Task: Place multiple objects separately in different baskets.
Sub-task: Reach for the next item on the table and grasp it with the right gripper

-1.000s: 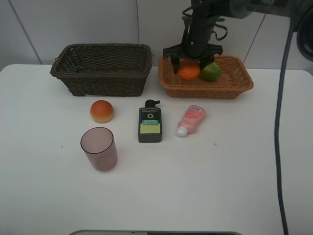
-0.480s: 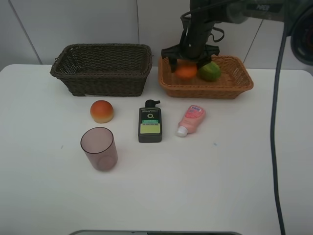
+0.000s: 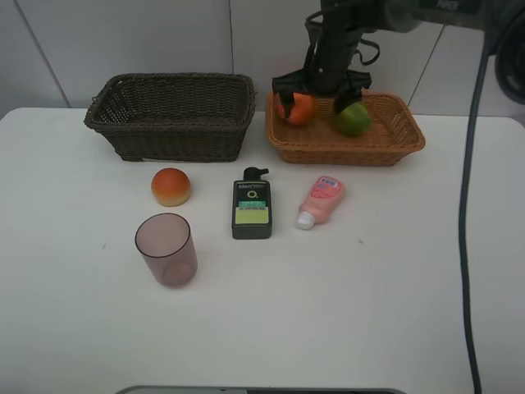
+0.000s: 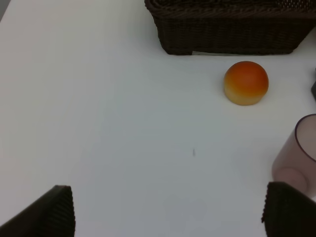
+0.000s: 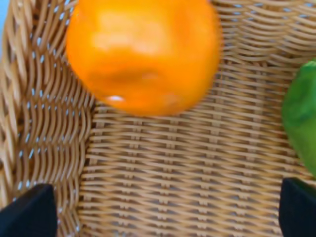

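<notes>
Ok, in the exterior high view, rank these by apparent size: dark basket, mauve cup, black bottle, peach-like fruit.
1. dark basket, by far the largest.
2. mauve cup, wider than the bottle, though nearer the camera.
3. black bottle, about as long as the cup is tall.
4. peach-like fruit, smallest.

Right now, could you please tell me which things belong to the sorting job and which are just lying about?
Job: orange, green fruit, peach, cup, bottle, tube, dark basket, tan basket.
Not part of it: black cable, white table.
</notes>
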